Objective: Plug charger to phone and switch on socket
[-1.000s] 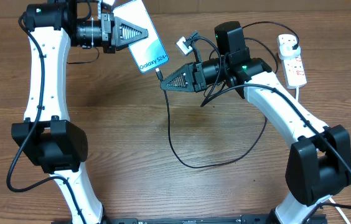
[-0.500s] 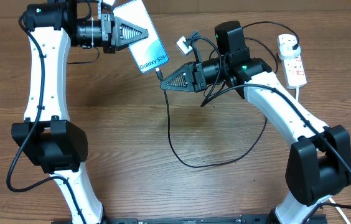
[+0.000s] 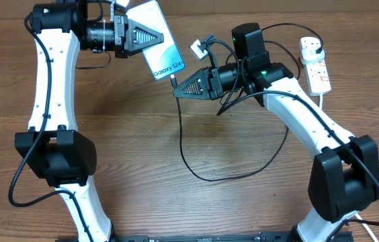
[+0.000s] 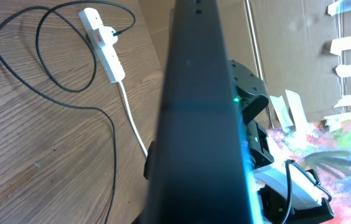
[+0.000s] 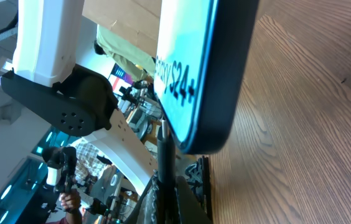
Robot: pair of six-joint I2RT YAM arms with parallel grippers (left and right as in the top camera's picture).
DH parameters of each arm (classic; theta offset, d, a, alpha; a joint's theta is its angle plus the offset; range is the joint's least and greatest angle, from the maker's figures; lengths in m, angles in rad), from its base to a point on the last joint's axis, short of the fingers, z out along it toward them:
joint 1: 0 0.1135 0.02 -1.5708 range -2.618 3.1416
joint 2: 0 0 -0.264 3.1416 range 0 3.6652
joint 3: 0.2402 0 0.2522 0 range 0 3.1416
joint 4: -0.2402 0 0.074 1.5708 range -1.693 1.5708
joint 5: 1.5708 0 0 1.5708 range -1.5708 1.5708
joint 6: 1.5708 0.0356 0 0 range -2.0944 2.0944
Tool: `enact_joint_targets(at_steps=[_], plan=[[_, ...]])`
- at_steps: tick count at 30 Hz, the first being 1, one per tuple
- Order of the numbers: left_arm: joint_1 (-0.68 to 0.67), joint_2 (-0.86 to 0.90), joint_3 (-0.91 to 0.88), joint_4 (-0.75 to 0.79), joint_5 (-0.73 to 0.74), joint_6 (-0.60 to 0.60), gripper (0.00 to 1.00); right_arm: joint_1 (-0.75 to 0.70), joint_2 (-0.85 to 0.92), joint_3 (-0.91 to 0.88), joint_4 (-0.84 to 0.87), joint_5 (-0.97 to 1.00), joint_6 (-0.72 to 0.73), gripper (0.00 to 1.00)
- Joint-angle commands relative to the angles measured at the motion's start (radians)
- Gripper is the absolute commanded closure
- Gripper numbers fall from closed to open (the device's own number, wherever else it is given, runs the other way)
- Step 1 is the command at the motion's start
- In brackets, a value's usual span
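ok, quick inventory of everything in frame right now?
phone: 1, black-edged with a light blue screen, top centre, held off the table
charger: 1, thin black cable, looped on the table; tip at the phone's lower edge, plug in the socket
socket: 1, white with red markings, top right of the table
thick white cord: 1, white, runs from the socket
table: 1, brown wood
left gripper: 1, black, shut on the phone
right gripper: 1, black, shut on the charger near its tip
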Motion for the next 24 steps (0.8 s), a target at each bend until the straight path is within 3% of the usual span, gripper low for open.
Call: enact_joint_targets(at_steps=[1,24], plan=[[-0.018,-0.027,0.008,-0.003,0.024,0.019,0.96,-0.008,-0.024,0.011,0.01,0.002,-0.006,0.96],[-0.018,-0.027,0.008,0.004,0.069,0.02,0.96,-0.004,-0.024,0.011,0.005,0.028,0.024,0.96]])
